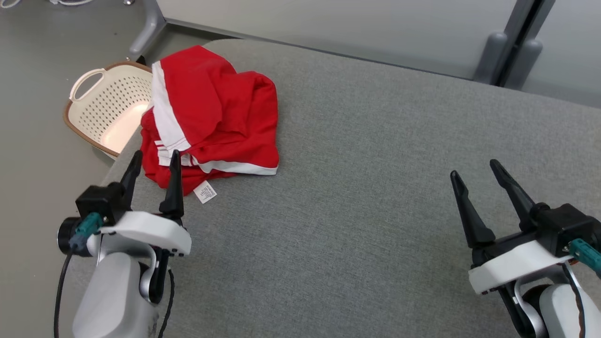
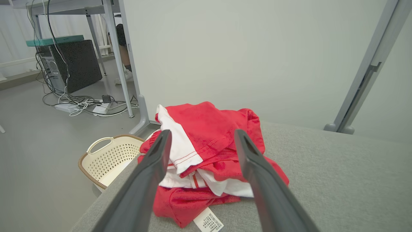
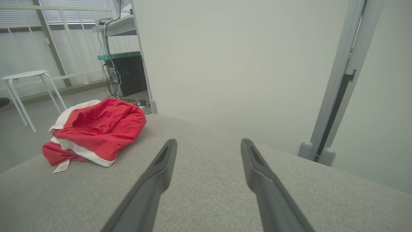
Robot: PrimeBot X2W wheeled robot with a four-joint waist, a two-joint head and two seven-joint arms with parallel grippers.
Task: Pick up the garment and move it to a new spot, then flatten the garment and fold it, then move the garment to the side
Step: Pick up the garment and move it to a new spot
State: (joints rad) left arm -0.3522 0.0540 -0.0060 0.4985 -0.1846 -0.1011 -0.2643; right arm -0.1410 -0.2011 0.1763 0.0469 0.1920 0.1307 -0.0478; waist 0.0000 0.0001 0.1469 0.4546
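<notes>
Advance the left end effector (image 1: 156, 155), spread and empty, over the near edge of the garment (image 1: 216, 108), which lies bunched at the far left corner of the worktop (image 1: 375, 164), and close on a thick fold, not the loose label (image 1: 205, 191). The right end effector (image 1: 474, 168), likewise spread, hovers well apart over bare surface. The garment is soft red knit with white bands; the worktop cover is coarse grey weave.

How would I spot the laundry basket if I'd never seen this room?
Start at the big grey padded surface. Off its far left edge, down on the floor beside the red garment, sits the basket. It alone is cream, perforated with holes, brown-rimmed.
</notes>
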